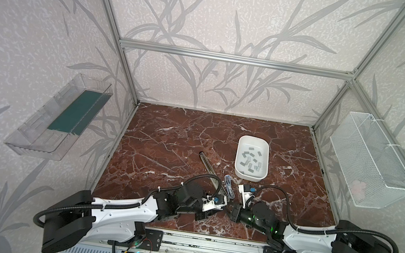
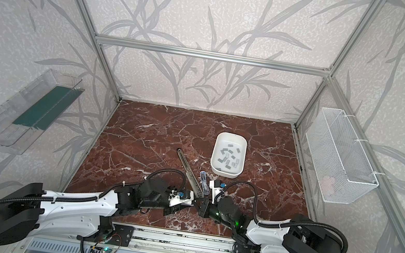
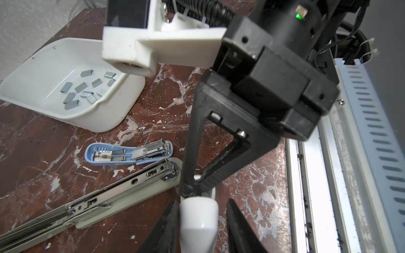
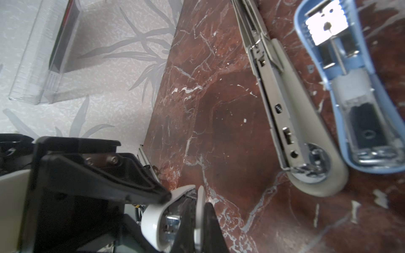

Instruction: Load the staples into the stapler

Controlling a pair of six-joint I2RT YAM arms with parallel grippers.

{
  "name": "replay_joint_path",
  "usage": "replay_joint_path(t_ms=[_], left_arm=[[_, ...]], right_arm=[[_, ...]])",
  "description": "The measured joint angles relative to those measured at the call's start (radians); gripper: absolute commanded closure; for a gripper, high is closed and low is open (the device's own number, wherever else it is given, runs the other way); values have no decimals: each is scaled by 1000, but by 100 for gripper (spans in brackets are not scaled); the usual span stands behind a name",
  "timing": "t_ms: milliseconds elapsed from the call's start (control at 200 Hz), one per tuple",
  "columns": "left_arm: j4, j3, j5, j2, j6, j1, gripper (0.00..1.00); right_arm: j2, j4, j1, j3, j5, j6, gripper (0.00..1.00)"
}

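Left wrist view: clamping white stapler (image 3: pixel 198 219) in shut right fingers (image 3: pixel 191 142); straddling it with part-open left fingers (image 3: pixel 162 234); expect light, brittle staples (image 3: pixel 80 87); pinch long sides.

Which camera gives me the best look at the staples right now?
The left wrist view: the staples lie close and sharp, separate strips scattered in the white tray. Both top views show them only as tiny grey flecks in that tray. The right wrist view does not show them.
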Motion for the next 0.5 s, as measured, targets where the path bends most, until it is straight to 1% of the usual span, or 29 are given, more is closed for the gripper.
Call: replay_joint_path(t_ms=[110, 250, 390, 430, 500], left_arm=[[-6, 0, 8, -6, 0, 0, 58], [-5, 0, 13, -10, 1, 0, 52], [-3, 0, 10, -1, 3, 0, 48], [-3, 0, 8, 6, 5, 0, 48], [-2, 0, 6, 25, 8, 0, 52]], right_arm=[[0, -11, 0, 0, 10, -6, 100], [-10, -11, 0, 0, 9, -9, 100], [-42, -17, 0, -1, 8, -13, 100], [-53, -20, 0, -1, 8, -14, 100], [-79, -31, 0, -1, 8, -16, 100]])
